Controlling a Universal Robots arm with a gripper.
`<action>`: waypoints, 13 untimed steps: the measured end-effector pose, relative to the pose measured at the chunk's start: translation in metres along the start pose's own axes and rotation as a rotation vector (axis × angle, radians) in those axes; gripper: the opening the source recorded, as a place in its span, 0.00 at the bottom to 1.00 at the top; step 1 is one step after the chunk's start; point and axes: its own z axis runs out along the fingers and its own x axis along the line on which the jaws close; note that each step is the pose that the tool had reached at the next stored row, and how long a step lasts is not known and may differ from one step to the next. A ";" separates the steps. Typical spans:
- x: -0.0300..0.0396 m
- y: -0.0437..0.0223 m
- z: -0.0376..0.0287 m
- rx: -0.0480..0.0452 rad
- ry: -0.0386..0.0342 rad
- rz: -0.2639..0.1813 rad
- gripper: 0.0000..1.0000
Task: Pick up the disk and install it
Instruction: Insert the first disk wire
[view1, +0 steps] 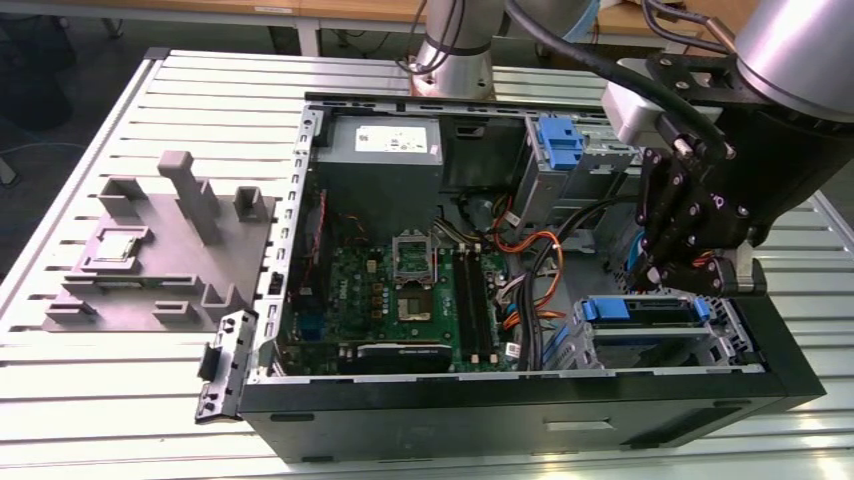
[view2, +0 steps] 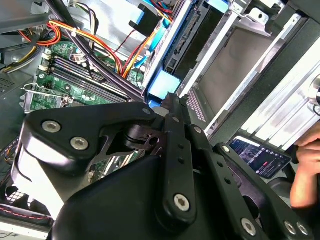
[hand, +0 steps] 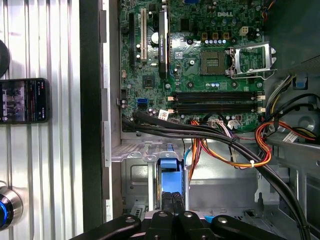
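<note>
In the exterior view the arm (view1: 801, 60) runs off the upper right; the disk (view1: 643, 308), lower right, is mostly hidden inside its metal cage (view1: 729, 330).

You're working under bright, even overhead light. The slatted table (view1: 120, 400), well away from the claw (view1: 663, 278), glares pale, almost washed out. Directly below the claw, the drive bay (view1: 731, 330) falls into shadow, and the black wall of the case (view1: 534, 415) swallows detail. Beyond the claw, the motherboard (hand: 200, 60) is evenly lit in the first wrist view. The claw's own body shows near-black with small highlights on its bolts.
</note>
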 end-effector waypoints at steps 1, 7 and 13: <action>0.0000 0.0000 0.0002 0.0000 0.0000 0.000 0.10; 0.0000 0.0000 0.0018 0.0000 0.0001 0.000 0.10; 0.0000 0.0000 0.0031 0.0000 0.0001 0.000 0.10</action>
